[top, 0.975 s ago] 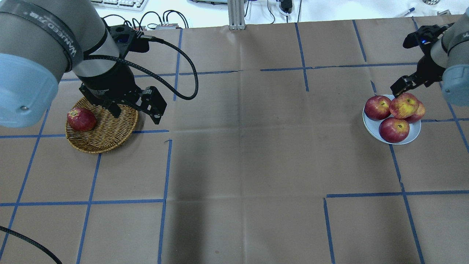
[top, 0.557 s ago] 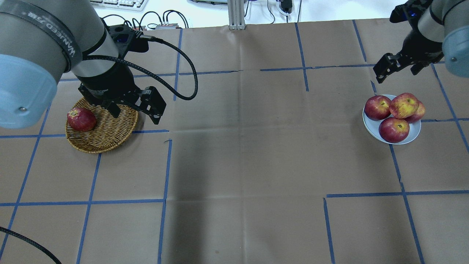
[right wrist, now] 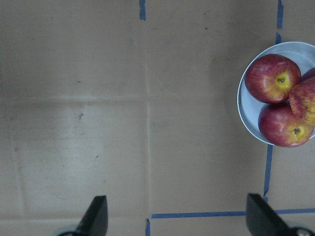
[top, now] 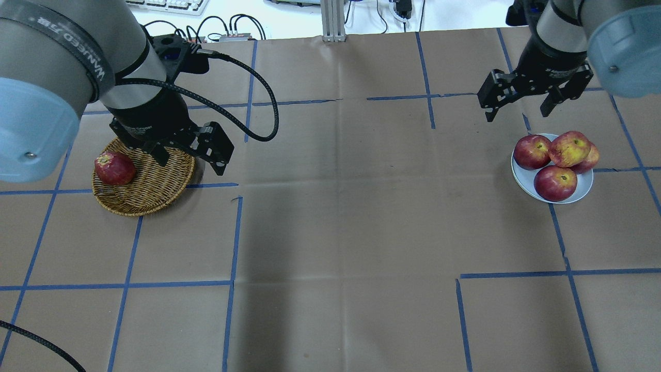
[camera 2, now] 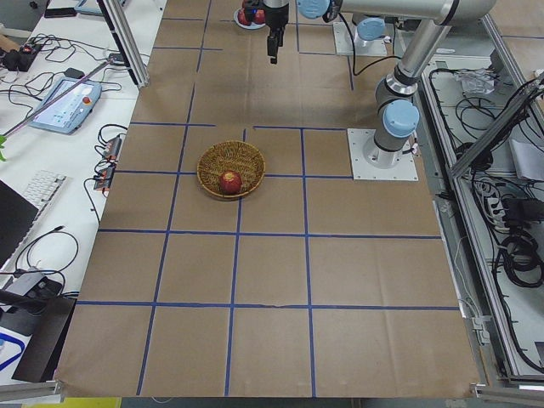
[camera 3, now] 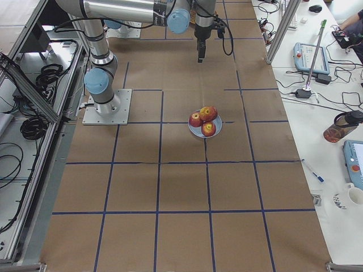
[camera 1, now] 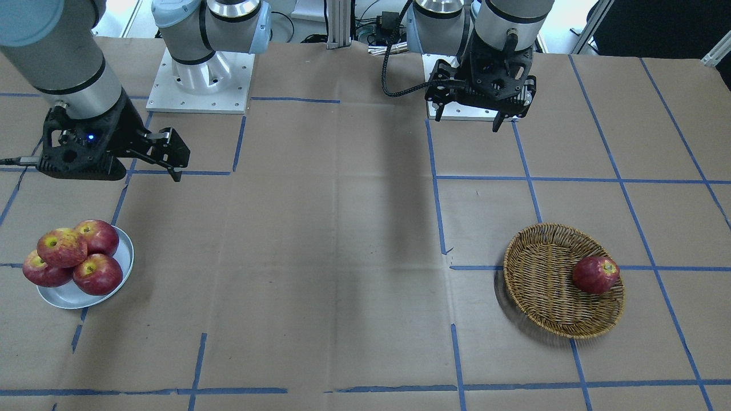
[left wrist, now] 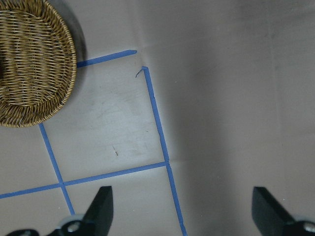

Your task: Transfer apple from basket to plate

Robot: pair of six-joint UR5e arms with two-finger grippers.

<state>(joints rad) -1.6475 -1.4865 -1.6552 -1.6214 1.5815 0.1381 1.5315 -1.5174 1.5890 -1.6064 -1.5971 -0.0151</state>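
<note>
The lighter orange-red apple [top: 569, 148] lies on top of three darker apples on the white plate [top: 521, 181], also in the front view [camera 1: 61, 248]. My right gripper [top: 517, 111] is open and empty, above the table beyond the plate and left of it; its wrist view shows the plate [right wrist: 244, 108] at the right edge. The wicker basket [top: 150, 191] holds one dark red apple [top: 114, 168]. My left gripper [top: 191, 155] is open and empty, high over the table to the right of the basket. The basket [left wrist: 34, 73] sits top left in its wrist view.
Brown paper with blue tape lines covers the table. An aluminium post [top: 333, 20], cables and a keyboard lie along the far edge. The arms' base plates [camera 1: 197, 74] stand at the robot's side. A teach pendant [camera 3: 311, 56] rests on the side bench.
My right gripper has moved away from the plate, up and to the left in the overhead view, leaving the orange-red apple on the pile. The left arm has not moved.
</note>
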